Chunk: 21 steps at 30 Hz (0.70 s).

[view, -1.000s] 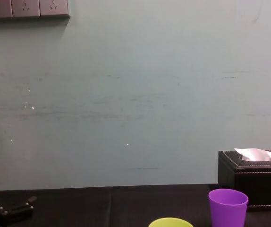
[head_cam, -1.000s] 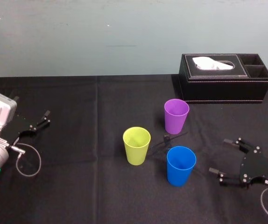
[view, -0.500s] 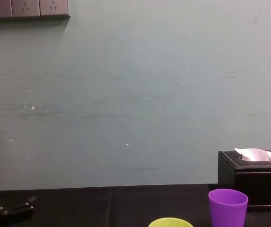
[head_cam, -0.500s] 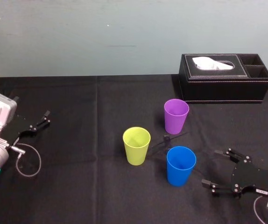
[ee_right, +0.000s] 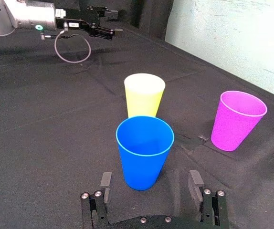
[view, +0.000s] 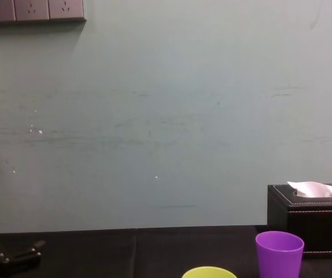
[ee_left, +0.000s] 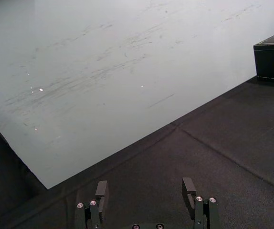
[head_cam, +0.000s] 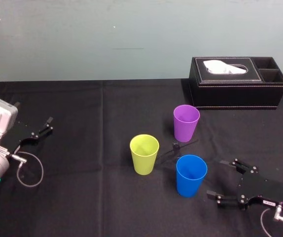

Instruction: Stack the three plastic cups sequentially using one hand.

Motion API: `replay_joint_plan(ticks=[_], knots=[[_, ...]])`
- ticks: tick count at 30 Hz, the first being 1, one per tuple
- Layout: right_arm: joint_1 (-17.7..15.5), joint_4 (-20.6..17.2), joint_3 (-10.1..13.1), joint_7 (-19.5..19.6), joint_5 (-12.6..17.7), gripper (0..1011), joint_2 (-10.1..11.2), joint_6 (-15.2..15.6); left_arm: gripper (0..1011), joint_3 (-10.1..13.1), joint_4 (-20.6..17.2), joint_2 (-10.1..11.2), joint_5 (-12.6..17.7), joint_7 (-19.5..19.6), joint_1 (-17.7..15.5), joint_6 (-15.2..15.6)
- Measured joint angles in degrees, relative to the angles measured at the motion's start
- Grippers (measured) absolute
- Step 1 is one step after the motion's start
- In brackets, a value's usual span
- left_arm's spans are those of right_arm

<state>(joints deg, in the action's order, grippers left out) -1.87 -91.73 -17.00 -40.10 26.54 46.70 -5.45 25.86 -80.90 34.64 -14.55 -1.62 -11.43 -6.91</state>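
Observation:
Three plastic cups stand upright and apart on the black table. The blue cup (head_cam: 191, 175) (ee_right: 144, 151) is nearest the front, the yellow-green cup (head_cam: 144, 154) (ee_right: 144, 94) (view: 209, 272) is to its left, and the purple cup (head_cam: 186, 122) (ee_right: 237, 120) (view: 279, 253) stands behind. My right gripper (head_cam: 217, 178) (ee_right: 150, 179) is open just right of the blue cup, its fingers pointing at the cup without touching it. My left gripper (head_cam: 45, 126) (ee_left: 145, 183) (view: 15, 255) rests open at the far left, holding nothing.
A black tissue box (head_cam: 237, 84) (view: 310, 220) (ee_left: 273, 57) stands at the back right, against the pale wall. A thin cable loop (head_cam: 30, 170) hangs off the left arm. Black cloth (head_cam: 92, 197) covers the table around the cups.
My right gripper has moved left and a little toward the front edge, closing in on the blue cup, still open. The cups and the left arm have not moved.

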Motion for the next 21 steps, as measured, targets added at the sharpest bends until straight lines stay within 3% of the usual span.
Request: replay_joint_plan(ticks=[21], knots=[[2.35, 1.51, -2.34, -0.6, 1.3, 1003, -1.67, 0.89, 1010, 0.0, 0.0, 0.0, 0.0, 0.0, 0.0, 0.0]])
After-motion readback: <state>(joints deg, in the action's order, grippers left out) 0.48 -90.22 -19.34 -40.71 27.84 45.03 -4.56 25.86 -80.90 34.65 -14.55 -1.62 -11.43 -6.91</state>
